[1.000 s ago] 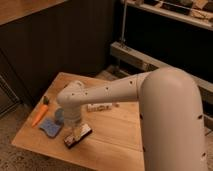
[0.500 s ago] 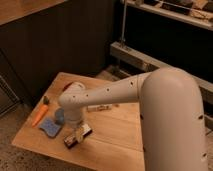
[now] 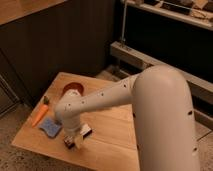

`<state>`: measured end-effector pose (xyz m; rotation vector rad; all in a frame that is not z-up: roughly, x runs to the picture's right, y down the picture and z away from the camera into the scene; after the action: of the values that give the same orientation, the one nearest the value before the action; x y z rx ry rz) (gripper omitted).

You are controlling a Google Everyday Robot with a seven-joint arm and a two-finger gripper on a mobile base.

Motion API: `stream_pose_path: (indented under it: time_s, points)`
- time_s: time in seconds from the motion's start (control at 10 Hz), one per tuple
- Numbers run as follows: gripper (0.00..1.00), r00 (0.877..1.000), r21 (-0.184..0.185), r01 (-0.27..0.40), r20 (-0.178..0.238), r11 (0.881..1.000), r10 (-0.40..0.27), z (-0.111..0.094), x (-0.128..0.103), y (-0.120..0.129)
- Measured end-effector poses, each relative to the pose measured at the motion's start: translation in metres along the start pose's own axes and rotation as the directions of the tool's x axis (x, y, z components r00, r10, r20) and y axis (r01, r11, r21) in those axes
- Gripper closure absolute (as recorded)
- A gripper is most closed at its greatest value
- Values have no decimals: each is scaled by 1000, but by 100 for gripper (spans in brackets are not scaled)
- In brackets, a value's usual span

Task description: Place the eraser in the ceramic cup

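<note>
Camera view.

- Gripper (image 3: pixel 75 137): low over the near part of the worktop (image 3: pixel 117 125), at the eraser (image 3: pixel 85 131). Whether it is clasping or released cannot be told.
- Eraser: lies flat on the worktop, near the blue sponge (image 3: pixel 50 127).
- Handling: probably light, stiff and unbreakable; best pinched across its narrow width at mid-length.
- Ceramic cup: not visible.

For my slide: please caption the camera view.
Gripper at the eraser on a wooden table, blue sponge and carrot nearby.
</note>
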<state>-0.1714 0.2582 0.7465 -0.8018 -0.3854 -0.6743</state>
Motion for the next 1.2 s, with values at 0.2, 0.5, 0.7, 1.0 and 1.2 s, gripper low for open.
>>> stream_pose_path:
  time_s: [0.2,0.5,0.7,1.0,1.2]
  points:
    - [35,1000,22,12,-21,1000,-11,-1,-5,-13]
    - [35,999,41,32,-41,999,-30,-2,-10,-28]
    - [35,999,40,32,-41,999,-30,2,-11,-30]
    - [35,999,31,18,-32,999,-17,7,-8,-29]
    - [35,1000,28,11,-25,1000,-10,11,-7,-30]
